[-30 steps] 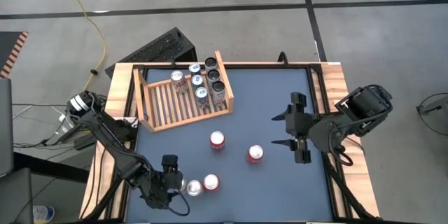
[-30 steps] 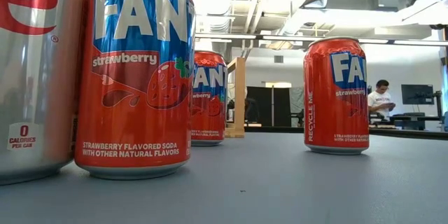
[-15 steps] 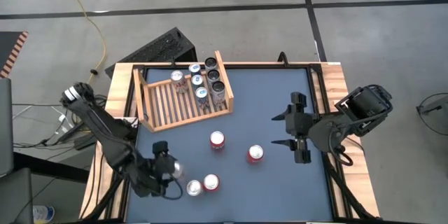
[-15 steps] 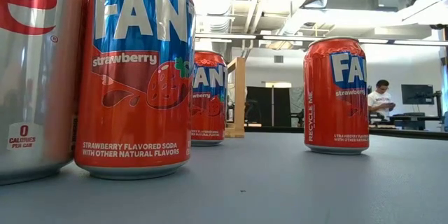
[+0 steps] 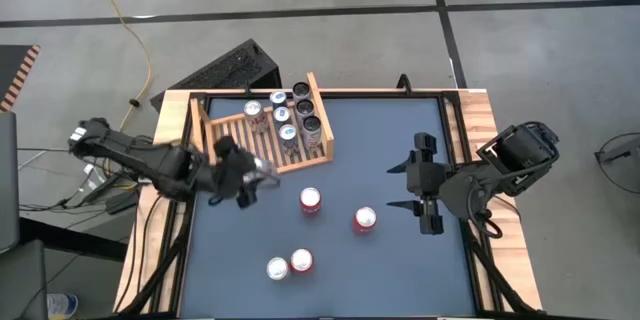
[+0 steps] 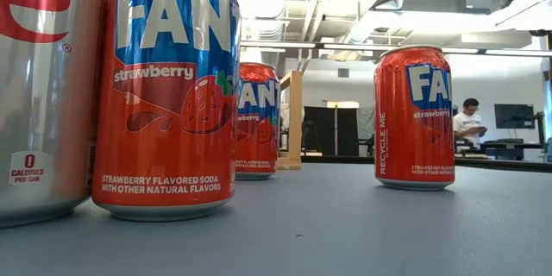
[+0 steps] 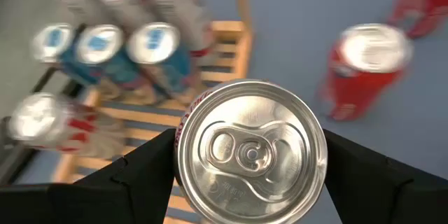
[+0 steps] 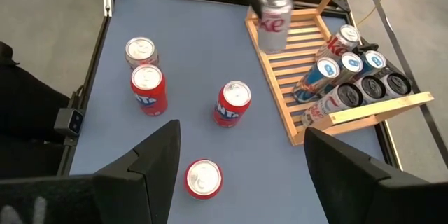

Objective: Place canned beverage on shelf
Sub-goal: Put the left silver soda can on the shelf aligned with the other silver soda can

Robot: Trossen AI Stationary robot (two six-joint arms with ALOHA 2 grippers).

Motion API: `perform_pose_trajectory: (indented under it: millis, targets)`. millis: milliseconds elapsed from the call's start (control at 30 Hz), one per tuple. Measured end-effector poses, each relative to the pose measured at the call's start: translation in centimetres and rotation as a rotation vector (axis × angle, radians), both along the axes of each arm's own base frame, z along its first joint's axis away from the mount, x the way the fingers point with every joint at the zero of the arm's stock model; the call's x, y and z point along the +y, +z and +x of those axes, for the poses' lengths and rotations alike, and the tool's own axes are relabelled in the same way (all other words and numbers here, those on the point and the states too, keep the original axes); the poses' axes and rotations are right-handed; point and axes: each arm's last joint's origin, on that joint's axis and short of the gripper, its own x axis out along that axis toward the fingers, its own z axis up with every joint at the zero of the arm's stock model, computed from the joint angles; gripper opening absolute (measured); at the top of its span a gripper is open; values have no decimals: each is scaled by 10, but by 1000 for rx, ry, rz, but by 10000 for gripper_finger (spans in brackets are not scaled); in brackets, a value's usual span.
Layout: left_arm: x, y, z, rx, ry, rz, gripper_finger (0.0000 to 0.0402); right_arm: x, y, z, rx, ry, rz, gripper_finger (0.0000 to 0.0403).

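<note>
— While the left hand hangs over the near edge of the shelf, what is it pinching?
— A silver can, upright between its fingers, lifted clear of the tabletop. The right wrist view shows that can above the shelf's slats.
— What stands on the shelf?
— Seven cans, grouped at its far right end; the left part is bare slats.
— And on the tabletop?
— Two red cans near the middle, and a silver can just beside a red one at the near edge.
— The right hand?
— Spread, holding nothing, over the tabletop's right side, just right of a red can.
</note>
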Motion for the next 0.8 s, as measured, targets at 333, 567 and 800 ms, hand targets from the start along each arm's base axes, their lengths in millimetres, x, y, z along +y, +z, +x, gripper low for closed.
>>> perform_pose_trajectory:
  millis: [333,567,800]
  targets:
    - [76,2,1,120,57,9,294,0,0,0,1,5,-5,276]
    - [122,2,-7,139,118,0,293,0,0,0,3,9,-5,276]
    - [151,-24,-15,98,103,-117,293,0,0,0,4,12,-2,276]
